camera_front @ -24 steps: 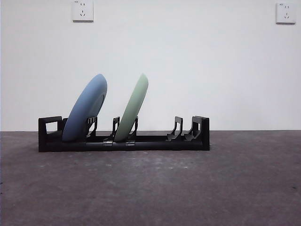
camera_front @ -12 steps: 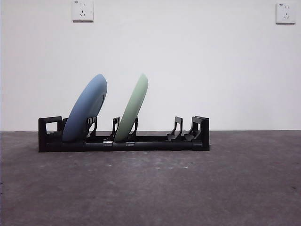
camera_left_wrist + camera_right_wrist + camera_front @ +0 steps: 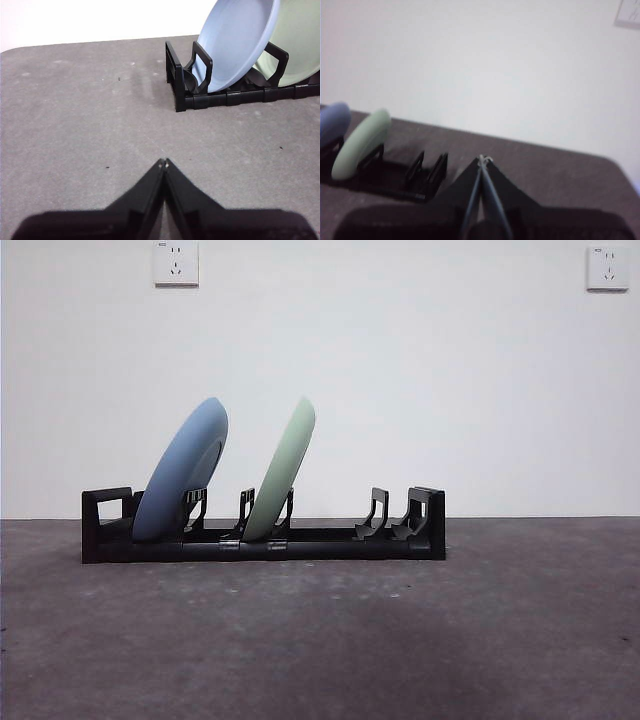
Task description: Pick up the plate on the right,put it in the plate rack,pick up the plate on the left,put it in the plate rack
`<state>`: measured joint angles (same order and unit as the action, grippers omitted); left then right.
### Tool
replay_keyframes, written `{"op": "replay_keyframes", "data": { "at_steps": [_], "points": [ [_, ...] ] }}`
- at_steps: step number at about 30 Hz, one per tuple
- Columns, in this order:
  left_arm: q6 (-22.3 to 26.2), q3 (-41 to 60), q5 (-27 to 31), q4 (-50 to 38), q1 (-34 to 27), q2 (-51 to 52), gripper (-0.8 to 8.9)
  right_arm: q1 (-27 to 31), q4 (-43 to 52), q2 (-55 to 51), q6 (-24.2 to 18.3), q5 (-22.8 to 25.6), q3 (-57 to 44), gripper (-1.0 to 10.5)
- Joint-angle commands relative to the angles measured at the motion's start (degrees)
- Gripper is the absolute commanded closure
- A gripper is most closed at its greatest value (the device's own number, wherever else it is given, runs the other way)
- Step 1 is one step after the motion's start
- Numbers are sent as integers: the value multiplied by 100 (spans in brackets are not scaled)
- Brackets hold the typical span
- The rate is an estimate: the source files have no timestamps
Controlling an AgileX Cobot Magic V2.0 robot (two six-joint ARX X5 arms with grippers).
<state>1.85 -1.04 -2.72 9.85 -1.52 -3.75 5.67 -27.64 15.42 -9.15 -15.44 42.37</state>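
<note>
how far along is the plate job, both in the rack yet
It looks finished. The blue plate and the green plate both stand tilted between the dividers of the plate rack. Nothing is in hand: the left gripper and the right gripper are both shut, holding nothing and away from the rack. No plate lies on the table in these views, so nothing seems left to do.

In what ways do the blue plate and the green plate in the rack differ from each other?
The blue plate is blue, while the green plate is pale green. The blue plate stands in the slot nearest one blocky end of the plate rack; the green plate stands in a slot nearer the rack's middle. In the front view the blue plate shows more of its underside, while the green plate looks thinner, almost edge-on. Both lean the same way against the dividers, and neither is held.
</note>
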Motion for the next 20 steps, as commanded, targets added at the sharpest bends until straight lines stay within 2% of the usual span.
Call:
{"op": "replay_keyframes", "data": {
  "at_steps": [1,6,10,20],
  "points": [
    [-55,50,-28,-24,-22,-7,817,2,448,-330,317,85,-1056,945],
    [-55,50,-28,-24,-22,-7,817,2,975,-874,616,101,-2382,945],
    [-55,50,-28,-22,-22,-7,817,2,1266,-1213,612,116,-3108,945],
    [-55,50,-28,-22,-22,-7,817,-4,1309,-1497,610,238,-3930,945]
  ]
}}
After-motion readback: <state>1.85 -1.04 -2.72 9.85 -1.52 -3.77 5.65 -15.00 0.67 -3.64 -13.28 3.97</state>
